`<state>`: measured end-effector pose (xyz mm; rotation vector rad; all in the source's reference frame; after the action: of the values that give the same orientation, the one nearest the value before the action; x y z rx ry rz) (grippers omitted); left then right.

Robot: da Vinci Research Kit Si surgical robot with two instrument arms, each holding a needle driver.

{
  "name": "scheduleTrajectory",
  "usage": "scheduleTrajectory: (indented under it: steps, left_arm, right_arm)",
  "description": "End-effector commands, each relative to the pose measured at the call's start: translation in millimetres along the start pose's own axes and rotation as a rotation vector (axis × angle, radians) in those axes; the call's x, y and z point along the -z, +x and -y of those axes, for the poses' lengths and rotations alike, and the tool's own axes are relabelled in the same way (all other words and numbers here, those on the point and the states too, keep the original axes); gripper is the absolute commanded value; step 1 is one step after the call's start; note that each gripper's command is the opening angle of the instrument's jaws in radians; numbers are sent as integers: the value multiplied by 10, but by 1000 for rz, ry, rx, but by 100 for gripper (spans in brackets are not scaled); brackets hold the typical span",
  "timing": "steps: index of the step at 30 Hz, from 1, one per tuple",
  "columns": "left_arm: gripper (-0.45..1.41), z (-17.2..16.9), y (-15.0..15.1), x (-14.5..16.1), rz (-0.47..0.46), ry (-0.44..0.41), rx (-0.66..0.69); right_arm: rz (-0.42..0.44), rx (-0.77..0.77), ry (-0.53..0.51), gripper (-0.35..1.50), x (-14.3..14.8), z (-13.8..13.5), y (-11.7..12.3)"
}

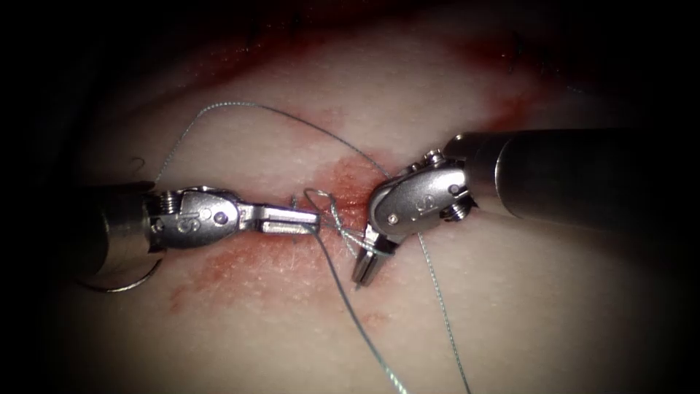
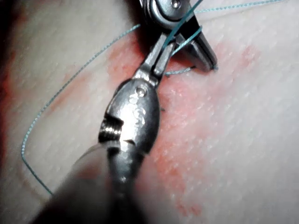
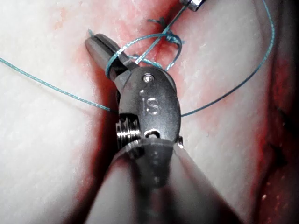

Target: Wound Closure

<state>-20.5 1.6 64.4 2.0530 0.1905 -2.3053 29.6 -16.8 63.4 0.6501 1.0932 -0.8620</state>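
Endoscope view: left gripper horizontal, clamping thread; right gripper downward.

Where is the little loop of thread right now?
In the endoscope view the thread loop sits mid-picture over the red fluid, just past the left gripper tip, with the right gripper close on its right.

"IS", perhaps "15", stamped on right pincer wrist housing; similar mark on left pincer.
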Motion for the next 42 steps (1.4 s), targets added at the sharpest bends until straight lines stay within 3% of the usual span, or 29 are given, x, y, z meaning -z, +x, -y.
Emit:
scheduleTrajectory:
  steps: [1,12,21,35,42]
  left_arm:
    - [-45,-5,-5,-6,-1,0,-2]
    - [-45,-64,-6,-10,40,-33,-2]
    - [-45,-116,-12,-40,67,-87,19]
    - [-45,-201,53,-76,29,-159,46]
    - [-45,-241,85,-88,19,-186,64]
  right_arm:
    - [-8,-1,-17,-35,-2,-9,-5]
    - [-98,-175,-66,-35,26,-20,0]
    - [-168,-316,-88,-35,29,-25,0]
    - [-179,-376,-202,-35,50,-66,-31]
    - [-152,-392,-251,-35,45,-81,-47]
